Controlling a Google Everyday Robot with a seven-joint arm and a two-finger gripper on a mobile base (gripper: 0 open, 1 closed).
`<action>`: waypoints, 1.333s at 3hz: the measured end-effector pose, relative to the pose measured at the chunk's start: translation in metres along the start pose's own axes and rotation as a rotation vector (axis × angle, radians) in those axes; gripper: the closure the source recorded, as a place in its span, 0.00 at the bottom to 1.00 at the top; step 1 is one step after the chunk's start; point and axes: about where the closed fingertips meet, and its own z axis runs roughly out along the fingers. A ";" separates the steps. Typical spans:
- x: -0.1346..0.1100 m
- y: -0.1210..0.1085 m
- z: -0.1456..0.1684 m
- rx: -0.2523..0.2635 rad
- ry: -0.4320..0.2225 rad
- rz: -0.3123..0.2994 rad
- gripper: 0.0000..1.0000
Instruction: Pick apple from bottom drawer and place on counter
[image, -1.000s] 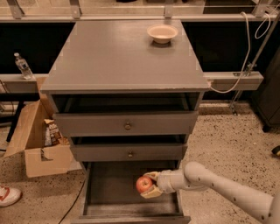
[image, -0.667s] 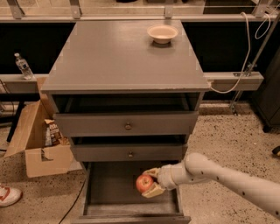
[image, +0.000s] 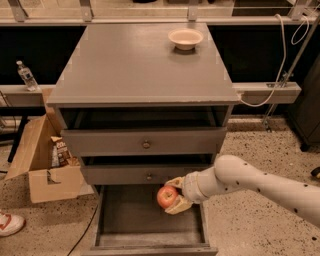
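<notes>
The red apple (image: 167, 197) with yellowish patches is held in my gripper (image: 173, 196), whose pale fingers close around it from the right. It hangs above the open bottom drawer (image: 150, 220), just below the middle drawer's front. My white arm (image: 260, 187) reaches in from the lower right. The counter (image: 135, 65), the gray flat top of the cabinet, lies well above the apple.
A cream bowl (image: 185, 38) stands at the back right of the counter. The two upper drawers (image: 145, 145) are slightly pulled out. An open cardboard box (image: 42, 160) sits on the floor at left, with a water bottle (image: 25, 75) on a ledge behind it.
My gripper has lifted the apple up from the bottom drawer's floor to near the middle drawer's front. The arm has risen with it.
</notes>
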 end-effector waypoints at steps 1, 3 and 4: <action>0.000 0.000 0.000 0.000 0.000 0.000 1.00; -0.037 -0.013 -0.124 0.044 -0.060 0.002 1.00; -0.063 -0.024 -0.201 0.071 -0.073 0.018 1.00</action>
